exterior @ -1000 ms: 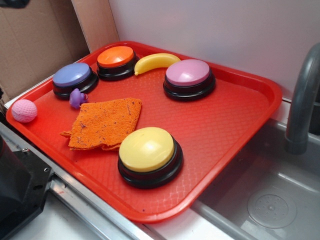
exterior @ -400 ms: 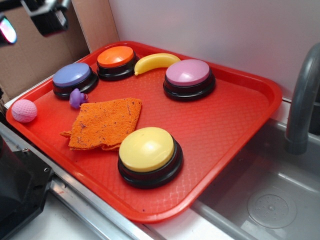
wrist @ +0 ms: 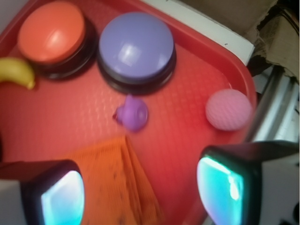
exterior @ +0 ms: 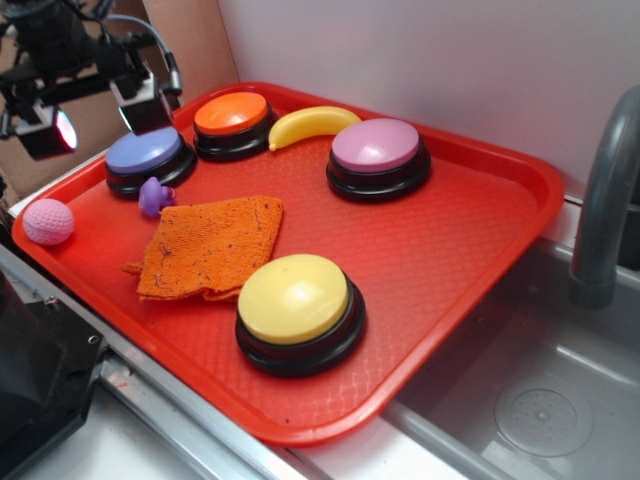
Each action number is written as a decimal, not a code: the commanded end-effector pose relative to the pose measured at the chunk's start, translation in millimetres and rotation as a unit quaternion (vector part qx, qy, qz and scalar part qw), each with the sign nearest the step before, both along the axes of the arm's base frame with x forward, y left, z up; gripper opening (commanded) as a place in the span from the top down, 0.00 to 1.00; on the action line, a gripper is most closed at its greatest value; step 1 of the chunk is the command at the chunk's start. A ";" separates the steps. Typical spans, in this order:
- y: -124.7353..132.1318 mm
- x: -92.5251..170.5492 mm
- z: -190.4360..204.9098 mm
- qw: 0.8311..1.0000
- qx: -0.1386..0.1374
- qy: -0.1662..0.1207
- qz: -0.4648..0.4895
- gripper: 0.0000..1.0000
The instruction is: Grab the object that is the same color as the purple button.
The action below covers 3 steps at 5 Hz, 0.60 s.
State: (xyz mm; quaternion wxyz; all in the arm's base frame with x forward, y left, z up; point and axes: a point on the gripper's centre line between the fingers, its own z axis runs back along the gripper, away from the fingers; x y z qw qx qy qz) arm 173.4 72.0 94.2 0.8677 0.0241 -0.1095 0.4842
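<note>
Item: purple toy duck (wrist: 132,112), tiny, on the red tray (exterior: 450,260) just in front of the purple button (exterior: 145,150), between the pink ball (exterior: 48,221) and the orange cloth (exterior: 210,245).

Handling (judged): light, likely rubbery, rounded and apt to slip; grip across the body, low.

Gripper (wrist: 140,190): jaws apart, holding nothing, raised above the tray's left corner. In the wrist view the duck sits ahead of the gap, roughly centred between the two fingers (wrist: 58,194).

Even, soft light in the exterior view; the wrist view is blurred, its fingers (wrist: 61,194) glowing teal.
</note>
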 end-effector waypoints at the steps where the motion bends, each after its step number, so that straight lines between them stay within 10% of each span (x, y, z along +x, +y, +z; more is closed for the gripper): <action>1: 24.0 14.4 -36.3 0.998 0.047 -0.031 0.037 0.00; 3: 34.4 26.3 -57.8 0.998 0.053 -0.027 0.029 0.00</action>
